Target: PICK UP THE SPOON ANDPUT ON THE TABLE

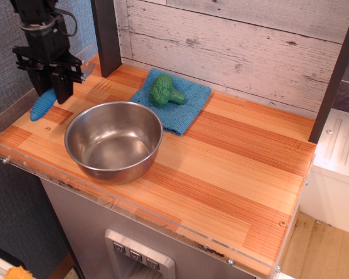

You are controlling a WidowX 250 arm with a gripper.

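My gripper (58,92) is clamped on the spoon (43,104), low over the tabletop (232,168) near its back left corner. I should lower gently until the handle rests flat, then release, away from the bowl (113,139).

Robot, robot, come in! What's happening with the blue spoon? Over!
Gripper shut on ribbed blue-handled spoon, low over striped wooden table, far-left corner. Round steel bowl close beside; nothing blocking.
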